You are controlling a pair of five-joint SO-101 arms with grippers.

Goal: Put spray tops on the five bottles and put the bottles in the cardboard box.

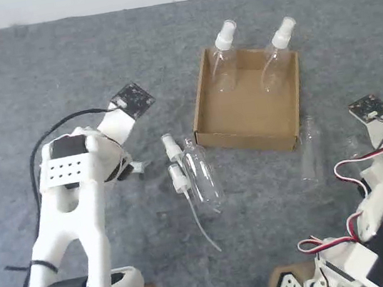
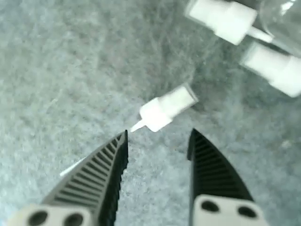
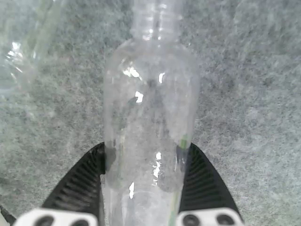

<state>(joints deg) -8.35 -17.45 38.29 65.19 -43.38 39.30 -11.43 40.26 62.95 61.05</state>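
The cardboard box [image 1: 214, 137] lies mid-table with two capped bottles [image 1: 223, 58] [image 1: 276, 55] leaning inside its far wall. In front of it lies a clear bottle [image 1: 201, 172] beside two spray tops [image 1: 171, 145] [image 1: 179, 179]. An uncapped bottle [image 1: 310, 149] rests against the box's right corner. My left gripper [image 2: 157, 141] is open, low over the mat, with a loose spray top [image 2: 167, 109] just beyond its fingertips. My right gripper [image 3: 143, 150] is shut on an uncapped clear bottle [image 3: 150, 108], neck pointing away.
Grey felt covers the table [image 1: 37, 73]. A thin dip tube [image 1: 202, 223] trails from the nearer spray top toward the front. Another clear bottle [image 3: 21, 52] lies close beside the held one. Open mat stretches to the far left.
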